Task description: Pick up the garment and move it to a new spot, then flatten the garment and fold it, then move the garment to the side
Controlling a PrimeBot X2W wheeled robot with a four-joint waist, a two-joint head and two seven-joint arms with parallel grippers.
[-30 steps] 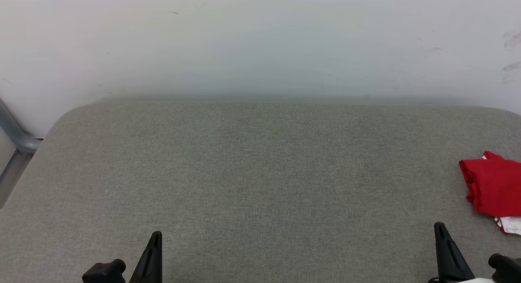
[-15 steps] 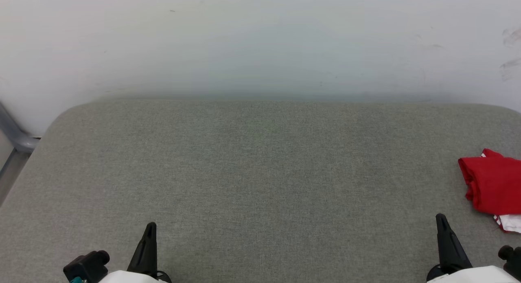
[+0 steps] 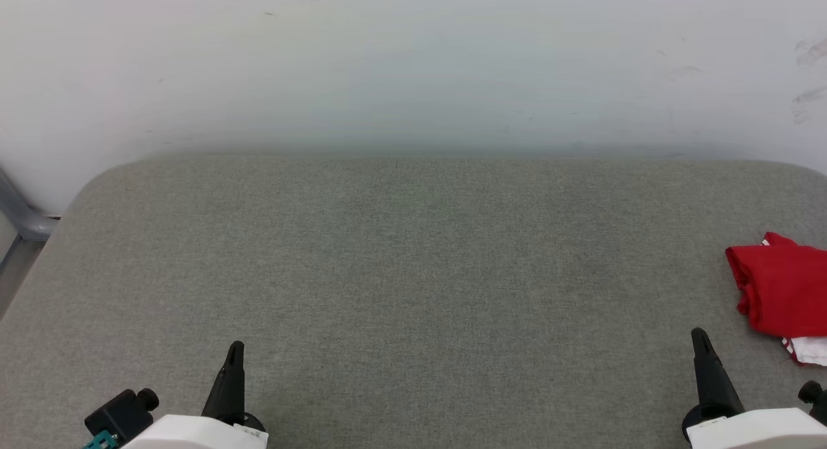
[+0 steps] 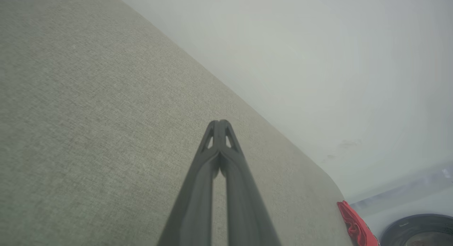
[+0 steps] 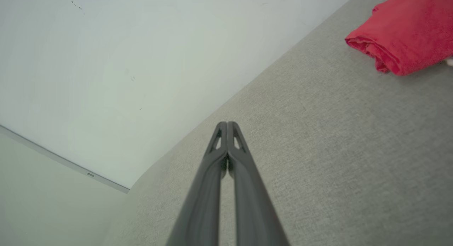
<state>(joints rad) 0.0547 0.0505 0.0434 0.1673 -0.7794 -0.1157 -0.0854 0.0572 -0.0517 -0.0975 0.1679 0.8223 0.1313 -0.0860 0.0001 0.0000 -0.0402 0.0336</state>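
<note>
The bundled red jersey (image 3: 778, 287) lies forward-right of the right gripper (image 3: 699, 338), well apart from the left gripper (image 3: 234, 349) across the grey cushion (image 3: 413, 274), both pinched closed on nothing

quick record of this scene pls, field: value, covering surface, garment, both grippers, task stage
surface: grey fabric, flat, set against a white wall
garment: red bundle folded over on itself, white part at its near edge, cut off by the head view's right edge
garment place: far right of the surface, beyond the right gripper
left gripper: shut, holding nothing, low over bare fabric
right gripper: shut, holding nothing, apart from the garment
task stage: garment lies folded at the side, neither gripper touching it
</note>
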